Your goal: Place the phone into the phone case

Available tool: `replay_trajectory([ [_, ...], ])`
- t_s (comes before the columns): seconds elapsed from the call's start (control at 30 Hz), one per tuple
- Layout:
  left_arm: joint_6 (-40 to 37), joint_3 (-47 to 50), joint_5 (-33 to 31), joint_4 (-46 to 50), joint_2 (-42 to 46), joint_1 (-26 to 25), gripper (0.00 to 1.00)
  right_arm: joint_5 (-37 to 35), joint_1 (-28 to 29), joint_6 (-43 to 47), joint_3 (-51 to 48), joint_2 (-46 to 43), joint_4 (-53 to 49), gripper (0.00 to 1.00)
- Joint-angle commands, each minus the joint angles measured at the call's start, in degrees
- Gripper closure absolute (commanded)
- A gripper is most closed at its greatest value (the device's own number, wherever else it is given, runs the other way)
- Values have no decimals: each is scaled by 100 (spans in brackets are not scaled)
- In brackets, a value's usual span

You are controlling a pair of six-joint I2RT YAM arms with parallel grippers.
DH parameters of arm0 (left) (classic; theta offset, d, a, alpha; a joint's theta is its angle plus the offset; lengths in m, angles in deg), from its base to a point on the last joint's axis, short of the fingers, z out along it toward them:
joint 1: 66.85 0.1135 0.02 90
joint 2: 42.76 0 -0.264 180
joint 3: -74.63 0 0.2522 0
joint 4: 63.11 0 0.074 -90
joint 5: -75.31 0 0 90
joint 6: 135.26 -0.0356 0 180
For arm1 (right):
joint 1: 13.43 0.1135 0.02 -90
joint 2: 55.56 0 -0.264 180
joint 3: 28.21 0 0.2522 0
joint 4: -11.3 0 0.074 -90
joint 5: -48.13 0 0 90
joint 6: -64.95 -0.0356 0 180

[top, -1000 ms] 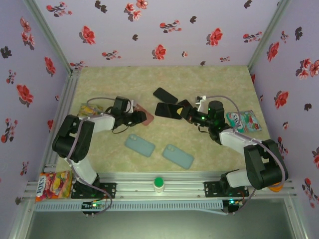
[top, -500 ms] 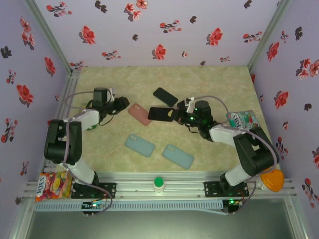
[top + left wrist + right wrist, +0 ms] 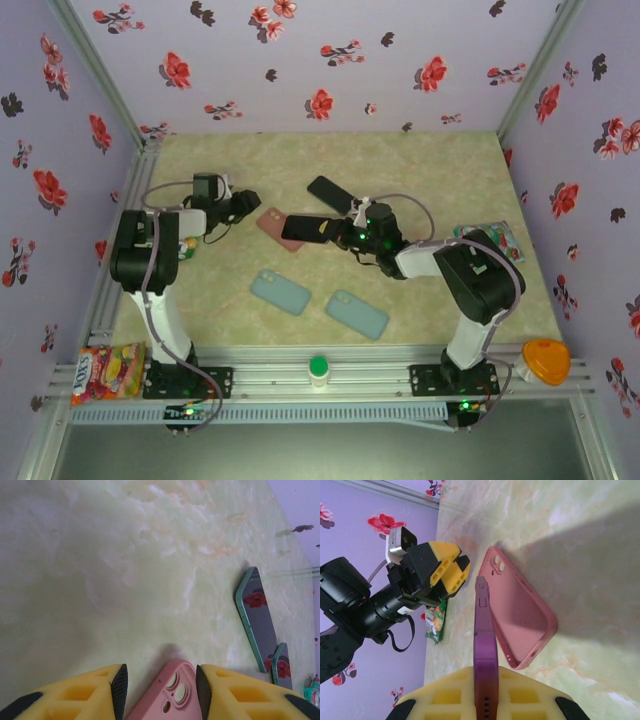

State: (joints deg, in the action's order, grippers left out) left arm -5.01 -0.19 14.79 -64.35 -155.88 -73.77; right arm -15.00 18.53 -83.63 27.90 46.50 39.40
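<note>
Green-capped bottle (image 3: 318, 368) stands front-centre; candy bag (image 3: 105, 372) lies front-left.

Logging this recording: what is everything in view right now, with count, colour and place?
pink phone case: one, pink, table left of centre
held phone: one, dark, roughly flat above the pink phone case
spare phones: two, black, flat on the table behind the held phone
teal phone cases: two, teal, side by side on the near table
snack packets: three, multicoloured, near-left rail, right table edge, by the left arm
bottle: one, green cap, middle of the near rail
orange object: one, orange, near-right corner, unidentifiable
left end effector: one, yellow and black, open at the pink case's camera end
right end effector: one, yellow and black, shut on the held phone
</note>
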Motion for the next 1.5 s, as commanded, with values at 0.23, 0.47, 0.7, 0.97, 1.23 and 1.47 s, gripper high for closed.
replay_trajectory([
  [0.23, -221, 122, 176, -64, -114, -257, 55, -197, 72, -127, 178, 119, 511, 100],
  [0.47, -248, 430, 147, -69, -47, -345, 56, -225, 71, -52, 58, -22, 430, 100],
  [0.7, -214, 739, 120, -90, 235, -492, 56, -202, 73, -11, -25, -116, 336, 100],
  [0.97, -50, 1184, 39, -186, 626, -778, 56, -117, 46, -122, -185, -176, 391, 100],
  [1.23, 29, 1543, 17, -190, 1049, -881, 56, 52, -15, -196, -296, -231, 375, 100],
  [1.47, -43, 1474, -88, -110, 1052, -872, 56, 341, -50, -197, -139, -178, 93, 100],
])
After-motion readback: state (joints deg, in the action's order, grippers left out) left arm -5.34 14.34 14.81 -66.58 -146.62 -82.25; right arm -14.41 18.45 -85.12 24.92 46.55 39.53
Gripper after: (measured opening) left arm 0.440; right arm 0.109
